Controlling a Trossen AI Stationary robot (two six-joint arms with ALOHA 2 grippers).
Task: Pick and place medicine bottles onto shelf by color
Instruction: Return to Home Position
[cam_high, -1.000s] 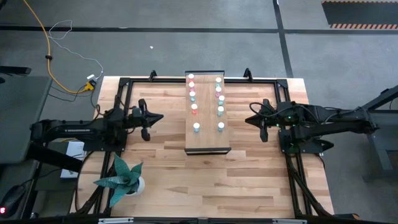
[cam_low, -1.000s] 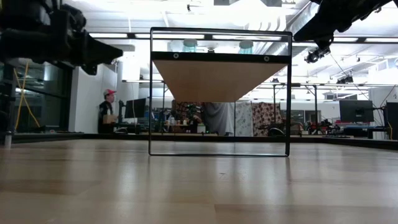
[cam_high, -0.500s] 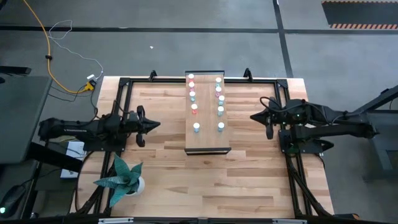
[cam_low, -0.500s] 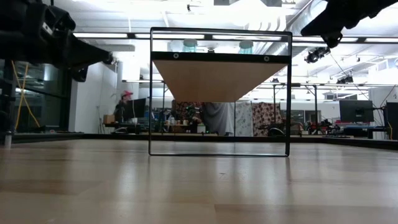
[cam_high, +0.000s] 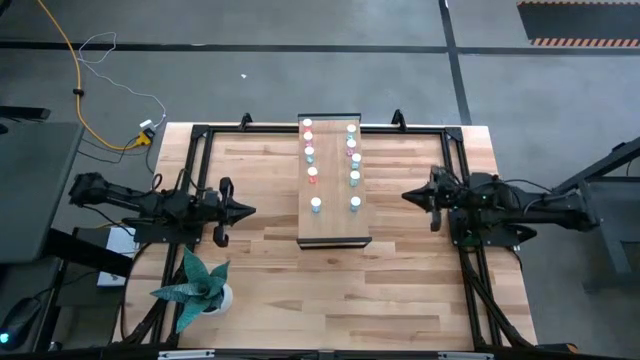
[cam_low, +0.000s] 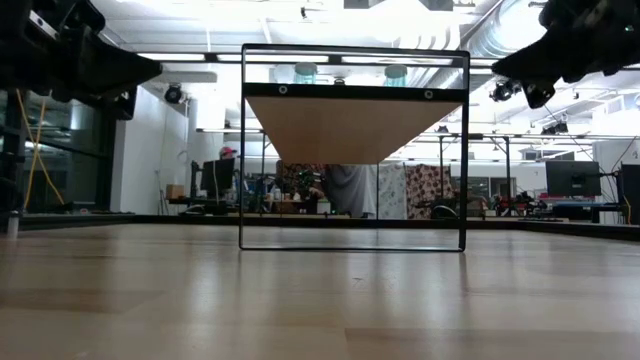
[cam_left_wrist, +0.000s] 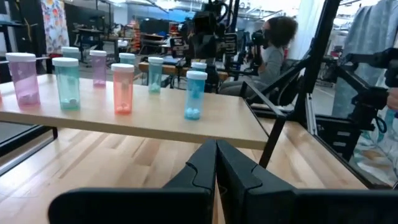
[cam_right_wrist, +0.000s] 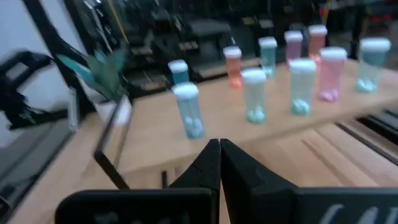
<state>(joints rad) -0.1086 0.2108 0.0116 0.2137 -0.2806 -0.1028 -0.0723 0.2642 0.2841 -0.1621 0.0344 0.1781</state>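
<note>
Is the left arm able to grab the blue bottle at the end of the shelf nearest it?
Probably yes. The left gripper, shut, points at the shelf with nothing standing between them. The blue bottle stands last in its row, so no other bottle blocks it. The gripper must open first.

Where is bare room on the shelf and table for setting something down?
Bare: the shelf end nearer the plant, past the last blue bottles; the table strips between shelf and left gripper, shelf and right gripper. Crowded: the rest of the shelf, two bottle rows.
</note>
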